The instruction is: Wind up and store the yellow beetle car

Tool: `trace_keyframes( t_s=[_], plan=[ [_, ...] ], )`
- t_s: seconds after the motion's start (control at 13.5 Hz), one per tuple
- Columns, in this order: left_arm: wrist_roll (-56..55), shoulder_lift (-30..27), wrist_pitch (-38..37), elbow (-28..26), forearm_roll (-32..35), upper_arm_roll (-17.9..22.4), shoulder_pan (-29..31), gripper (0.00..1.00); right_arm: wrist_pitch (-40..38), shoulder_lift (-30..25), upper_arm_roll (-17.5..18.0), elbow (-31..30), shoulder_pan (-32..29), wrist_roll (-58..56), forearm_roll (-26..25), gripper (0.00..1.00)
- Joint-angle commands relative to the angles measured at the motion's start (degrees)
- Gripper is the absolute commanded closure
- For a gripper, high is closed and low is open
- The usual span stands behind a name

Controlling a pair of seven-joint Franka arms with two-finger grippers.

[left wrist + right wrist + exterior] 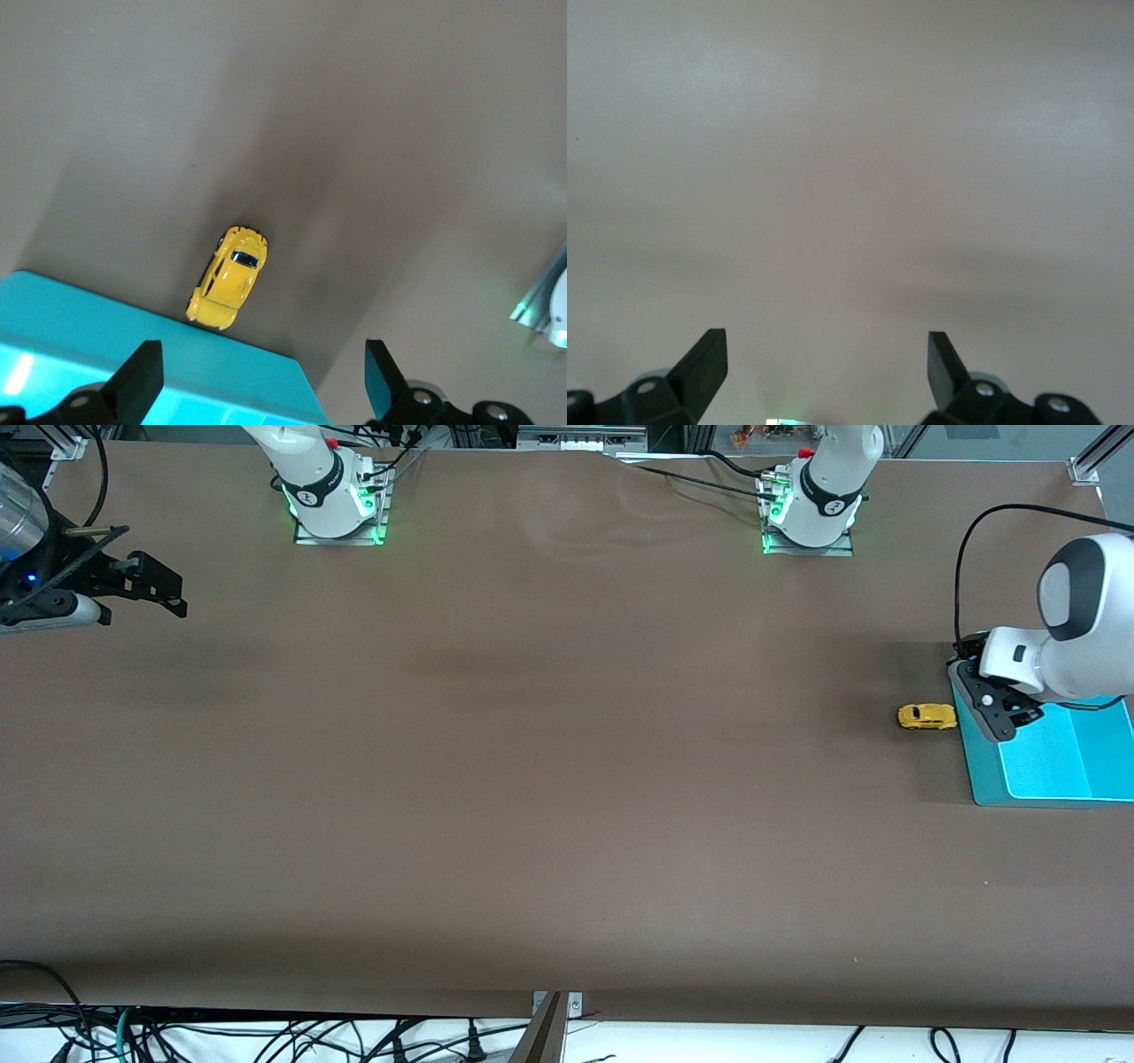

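Yellow beetle car [927, 716] sits on the brown worktop [532, 779] at the right of the frame, just beside the teal tray [1054, 779] edge. Left pincer [997, 713] hovers over that tray edge, fingers [137, 381] spread, grasping nothing. Right pincer [146, 589] waits at upper left, fingers [700, 363] likewise released.

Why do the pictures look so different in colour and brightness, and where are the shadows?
Front view: table evenly lit, deep brown, with green glow at the arm bases. Left wrist view: soft shadow bands fan out around the sharp yellow car, beside the teal tray. Right wrist view: washed-out, pale, only faint shadow.
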Motion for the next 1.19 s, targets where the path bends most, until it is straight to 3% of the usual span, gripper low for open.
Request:
trace_keyframes(
  t_s=[0.0, 0.3, 0.81, 1.11],
  plan=[
    [5.5, -2.1, 9.4, -8.9, 1.0, -0.7, 3.9, 0.00, -1.6, 0.7, 0.1, 2.0, -0.2, 0.8, -0.7, 0.00],
    [10.4, 0.0, 20.9, -16.6, 1.0, -0.7, 6.3, 0.00, -1.5, 0.7, 0.1, 2.0, -0.2, 0.8, -0.6, 0.00],
    [28.5, 7.6, 37.3, -16.6, 1.0, -0.7, 8.2, 0.00, -1.5, 0.8, 0.1, 2.0, -0.2, 0.8, -0.6, 0.00],
    [29.7, 10.0, 39.4, -16.6, 1.0, -0.7, 9.0, 0.00, -1.4, 0.8, 0.1, 2.0, -0.2, 0.8, -0.6, 0.00]
  ],
)
